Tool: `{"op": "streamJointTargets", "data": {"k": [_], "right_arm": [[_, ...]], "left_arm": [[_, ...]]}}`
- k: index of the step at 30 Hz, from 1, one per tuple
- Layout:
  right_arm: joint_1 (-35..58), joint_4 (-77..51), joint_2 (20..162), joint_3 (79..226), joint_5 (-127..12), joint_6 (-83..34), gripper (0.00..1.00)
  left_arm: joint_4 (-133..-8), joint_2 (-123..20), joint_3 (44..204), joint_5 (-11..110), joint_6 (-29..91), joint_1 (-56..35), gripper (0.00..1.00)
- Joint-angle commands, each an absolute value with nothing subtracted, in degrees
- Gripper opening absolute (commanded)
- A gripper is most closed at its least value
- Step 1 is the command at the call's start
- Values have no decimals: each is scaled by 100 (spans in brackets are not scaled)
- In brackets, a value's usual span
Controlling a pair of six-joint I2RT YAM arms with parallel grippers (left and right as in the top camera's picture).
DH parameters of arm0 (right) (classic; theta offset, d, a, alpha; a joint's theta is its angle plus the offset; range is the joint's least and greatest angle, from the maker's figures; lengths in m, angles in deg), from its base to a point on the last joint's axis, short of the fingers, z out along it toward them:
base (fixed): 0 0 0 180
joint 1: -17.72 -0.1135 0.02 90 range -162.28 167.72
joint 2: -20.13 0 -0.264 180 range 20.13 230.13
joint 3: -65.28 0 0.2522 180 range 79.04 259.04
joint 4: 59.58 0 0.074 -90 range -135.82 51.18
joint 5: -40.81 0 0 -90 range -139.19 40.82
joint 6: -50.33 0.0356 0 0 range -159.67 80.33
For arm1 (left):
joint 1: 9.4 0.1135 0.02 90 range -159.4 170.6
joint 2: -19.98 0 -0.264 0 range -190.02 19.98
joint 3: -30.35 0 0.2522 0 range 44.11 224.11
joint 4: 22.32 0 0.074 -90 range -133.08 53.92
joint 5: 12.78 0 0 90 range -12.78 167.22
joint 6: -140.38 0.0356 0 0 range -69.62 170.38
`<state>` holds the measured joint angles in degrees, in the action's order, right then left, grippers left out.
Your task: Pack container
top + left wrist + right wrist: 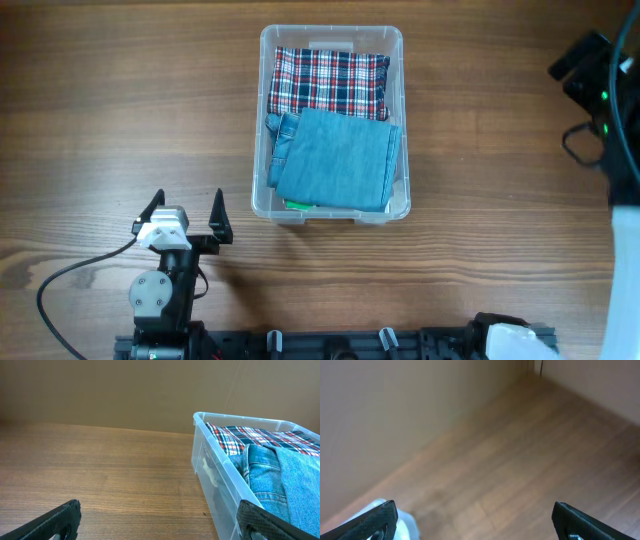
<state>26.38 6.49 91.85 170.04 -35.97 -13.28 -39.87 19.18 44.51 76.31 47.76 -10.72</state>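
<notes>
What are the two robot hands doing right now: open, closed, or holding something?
Left hand: open, holding nothing.
Right hand: open, holding nothing.

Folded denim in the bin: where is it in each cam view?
Overhead: denim just right of centre, in the lower half of the container, overlapping the plaid cloth.
Left wrist: right edge, inside the container.
Right wrist: not in it.
Shared landmark: the plaid cloth, overhead and left wrist only.
</notes>
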Motion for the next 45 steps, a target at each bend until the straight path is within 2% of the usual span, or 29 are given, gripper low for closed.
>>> {"op": "streamJointTargets", "data": {"k": [1,11,19,29,45], "right_arm": [[2614,125,8350,16117,-3416,-1274,100],[2273,-2583,5518,12576,-3418,-1276,100],[2066,-3943,3660,10390,-3617,-1278,100],[2066,-5455,2711,8917,-4653,-2209,100],[2066,-5921,2031,7927,-4926,-2167,100]], "left_arm": [[-4029,1960,4443,7683,4866,-1040,100],[-4029,1960,4443,7683,4866,-1040,100],[-4029,1960,4443,7683,4866,-1040,100],[-4029,1960,4443,7683,4866,-1040,100],[-4029,1960,4443,7683,4866,-1040,100]]}}
